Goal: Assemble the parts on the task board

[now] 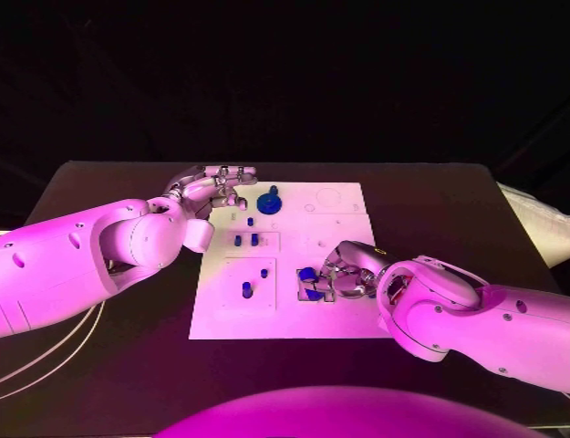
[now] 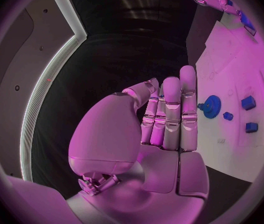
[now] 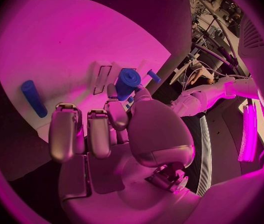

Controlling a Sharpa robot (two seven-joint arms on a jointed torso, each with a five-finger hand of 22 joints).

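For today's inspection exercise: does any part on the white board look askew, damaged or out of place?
Nothing stands out. The blue gear and small blue pieces sit on the white board; the right hand holds a blue cylinder.

head: above, looks down at task board (image 1: 285, 265) | wrists: close behind each hand, share board

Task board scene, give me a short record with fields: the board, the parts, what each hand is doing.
board: white task board in the middle of the black table
gear: blue gear near the board's far edge
right hand: right hand holds a blue cylinder over the board's near right part
left hand: left hand at the board's far left corner, fingers straight and together, holding nothing
other parts: small blue pieces in the board's left recesses
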